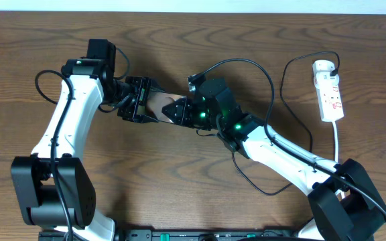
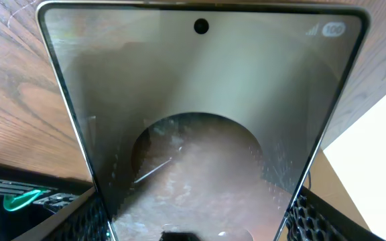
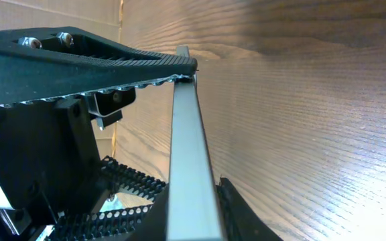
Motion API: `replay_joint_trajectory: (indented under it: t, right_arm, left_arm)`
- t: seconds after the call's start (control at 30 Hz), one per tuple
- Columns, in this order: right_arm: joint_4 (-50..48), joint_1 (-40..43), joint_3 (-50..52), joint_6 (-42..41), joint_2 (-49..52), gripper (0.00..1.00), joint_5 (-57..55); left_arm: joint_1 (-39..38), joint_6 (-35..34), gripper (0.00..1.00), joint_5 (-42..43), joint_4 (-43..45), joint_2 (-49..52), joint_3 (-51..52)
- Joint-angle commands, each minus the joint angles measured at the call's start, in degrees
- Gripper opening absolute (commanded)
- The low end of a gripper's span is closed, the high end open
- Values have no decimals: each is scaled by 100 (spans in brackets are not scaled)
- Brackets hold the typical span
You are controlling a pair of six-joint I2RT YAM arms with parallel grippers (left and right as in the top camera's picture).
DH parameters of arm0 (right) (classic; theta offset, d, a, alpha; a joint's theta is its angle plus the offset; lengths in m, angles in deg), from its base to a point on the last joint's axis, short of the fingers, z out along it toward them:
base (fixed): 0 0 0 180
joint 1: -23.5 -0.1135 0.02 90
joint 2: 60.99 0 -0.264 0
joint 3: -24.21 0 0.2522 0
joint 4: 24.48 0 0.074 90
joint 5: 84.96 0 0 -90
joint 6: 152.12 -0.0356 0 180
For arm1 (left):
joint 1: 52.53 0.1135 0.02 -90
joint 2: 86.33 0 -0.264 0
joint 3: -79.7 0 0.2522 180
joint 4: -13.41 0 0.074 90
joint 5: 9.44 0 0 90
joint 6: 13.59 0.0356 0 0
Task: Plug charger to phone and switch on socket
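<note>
Above the dark brown wooden table (image 1: 179,181), the left pincer (image 1: 146,106) sits just left of centre. It is clamped on the flat grey-brown rectangular phone (image 1: 161,104). In the left wrist view its ribbed black fingers (image 2: 311,217) press both long edges of the glassy face, and the punch-hole lens sits at 12 o'clock. At 3 o'clock of the phone, the right pincer (image 1: 183,112) meets the phone's other end. In the right wrist view a toothed black finger (image 3: 79,57) touches the end of the thin grey edge, but I cannot tell whether that pincer is clenched. Further right, the long thin black charger cable (image 1: 284,84) loops across the table, its tip hidden. Between 2 and 3 o'clock of the table lies the narrow white power strip (image 1: 328,90) with red marks.
</note>
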Motion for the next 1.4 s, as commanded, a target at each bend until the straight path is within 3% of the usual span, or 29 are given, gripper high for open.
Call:
replay_joint_trajectory:
  t: [0.0, 0.63, 1.37]
  right_arm:
    - [0, 35, -107, 4, -35, 15, -39]
    - [0, 35, -107, 7, -35, 1, -39]
    - [0, 35, -107, 7, -35, 1, -81]
  left_arm:
    - [-20, 103, 7, 232, -33, -66, -42]
    - [-20, 144, 7, 221, -33, -66, -42]
    - [-17, 144, 7, 221, -31, -63, -42]
